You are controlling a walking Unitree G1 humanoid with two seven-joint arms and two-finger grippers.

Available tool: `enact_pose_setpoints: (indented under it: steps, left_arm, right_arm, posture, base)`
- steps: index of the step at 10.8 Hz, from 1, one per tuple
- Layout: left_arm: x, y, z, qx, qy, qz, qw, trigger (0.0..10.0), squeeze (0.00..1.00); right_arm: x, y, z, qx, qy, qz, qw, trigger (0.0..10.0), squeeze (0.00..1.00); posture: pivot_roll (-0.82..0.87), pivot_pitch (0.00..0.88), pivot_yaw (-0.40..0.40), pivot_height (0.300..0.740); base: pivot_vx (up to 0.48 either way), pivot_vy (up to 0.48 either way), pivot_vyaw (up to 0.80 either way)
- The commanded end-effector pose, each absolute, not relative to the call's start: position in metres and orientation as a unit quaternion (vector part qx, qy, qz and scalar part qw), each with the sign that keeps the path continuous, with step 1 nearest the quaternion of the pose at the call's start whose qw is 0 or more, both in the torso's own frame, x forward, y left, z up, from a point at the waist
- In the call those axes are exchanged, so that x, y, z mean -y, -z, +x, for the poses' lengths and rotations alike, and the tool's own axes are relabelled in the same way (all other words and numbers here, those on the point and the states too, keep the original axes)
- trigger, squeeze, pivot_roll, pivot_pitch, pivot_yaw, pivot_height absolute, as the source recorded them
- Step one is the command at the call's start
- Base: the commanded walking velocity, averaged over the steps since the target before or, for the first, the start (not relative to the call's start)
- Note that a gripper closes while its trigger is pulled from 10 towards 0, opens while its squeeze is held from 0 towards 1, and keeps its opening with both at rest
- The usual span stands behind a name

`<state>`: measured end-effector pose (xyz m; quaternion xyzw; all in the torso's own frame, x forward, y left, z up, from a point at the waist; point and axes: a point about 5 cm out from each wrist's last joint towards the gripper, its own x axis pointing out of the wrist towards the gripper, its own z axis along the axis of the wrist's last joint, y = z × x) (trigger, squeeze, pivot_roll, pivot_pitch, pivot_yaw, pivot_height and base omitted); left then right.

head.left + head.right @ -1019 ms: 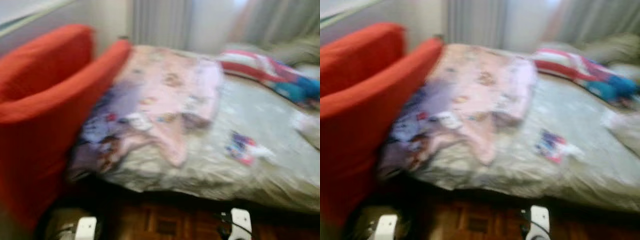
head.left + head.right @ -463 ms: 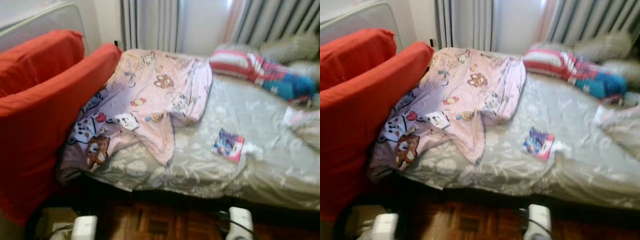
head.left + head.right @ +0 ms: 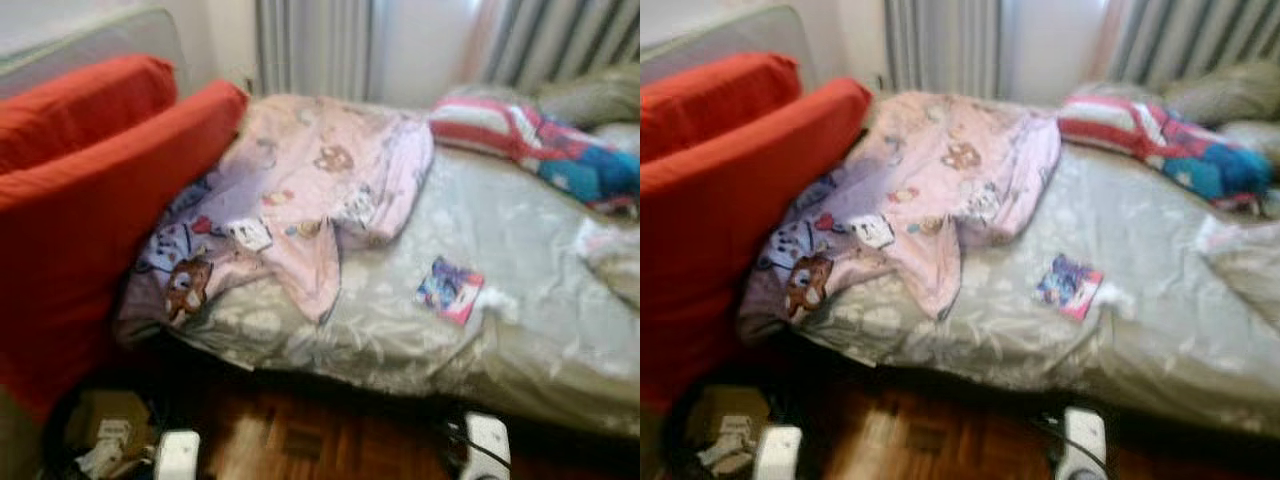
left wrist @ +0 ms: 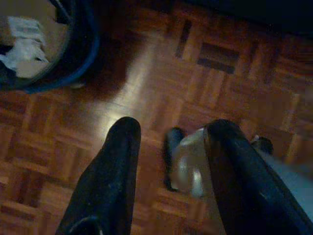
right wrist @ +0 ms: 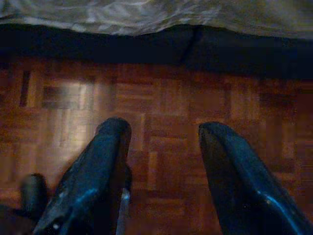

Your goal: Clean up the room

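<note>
we face bed (image 3: 520, 330), pink blanket (image 3: 320, 190) rumpled beside red cushion (image 3: 90, 220), small booklet (image 3: 450, 290) on sheet. left gripper (image 4: 168, 161) and right gripper (image 5: 161, 161) hang over floor, released, empty. approach step; next we likely reach for booklet.

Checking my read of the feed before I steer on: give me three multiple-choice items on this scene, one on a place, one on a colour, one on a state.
1. Where does the small booklet lie?
A. on the grey bedspread
B. on the wooden floor
C. on the armchair

2. What colour is the armchair?
A. blue
B. red
C. green

3. How do the right gripper fingers stand?
A. shut on cloth
B. open, holding nothing
C. shut on paper

Answers:
1 A, it rests flat on the spread beside the pink blanket.
2 B, its cushions are red.
3 B, bare parquet floor shows between them.
</note>
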<state>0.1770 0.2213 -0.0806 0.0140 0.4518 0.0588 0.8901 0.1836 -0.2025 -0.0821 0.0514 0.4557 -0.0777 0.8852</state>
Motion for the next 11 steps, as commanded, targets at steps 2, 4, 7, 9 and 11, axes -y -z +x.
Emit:
enact_pose_setpoints:
  steps: [2,4,7,9,11]
  left_arm:
    - [-0.2266,0.0803,0.1755,-0.454,-0.066,0.017,0.888,10.0,0.0]
    - [-0.2262,0.0797,0.1765,-0.449,-0.066,0.015,0.891,10.0,0.0]
    - [-0.2258,0.0798,0.1764,-0.447,-0.07,0.005,0.892,10.0,0.0]
    - [-0.2244,0.0799,0.1767,-0.448,-0.063,-0.003,0.892,10.0,0.0]
    - [-0.2244,0.08,0.1767,-0.448,-0.065,-0.005,0.892,10.0,0.0]
  right_arm:
    - [0.1978,0.0824,0.1845,-0.455,0.076,0.062,0.885,10.0,0.0]
    - [0.198,0.0819,0.1852,-0.451,0.076,0.064,0.887,10.0,0.0]
    - [0.1982,0.0818,0.1853,-0.45,0.077,0.066,0.887,10.0,0.0]
    - [0.1982,0.082,0.1851,-0.453,0.075,0.068,0.886,10.0,0.0]
    - [0.1985,0.0814,0.1859,-0.448,0.078,0.069,0.888,10.0,0.0]
  posture:
    - [0.17,0.047,-0.052,0.74]
    - [0.17,0.054,-0.054,0.74]
    - [0.16,0.056,-0.054,0.74]
    - [0.17,0.06,-0.054,0.74]
    - [0.16,0.064,-0.055,0.74]
  base:
    - [0.0,-0.133,0.0]
    - [0.0,0.0,0.0]
    - [0.0,0.0,0.0]
    - [0.0,0.0,-0.72]
    - [0.0,0.0,0.0]
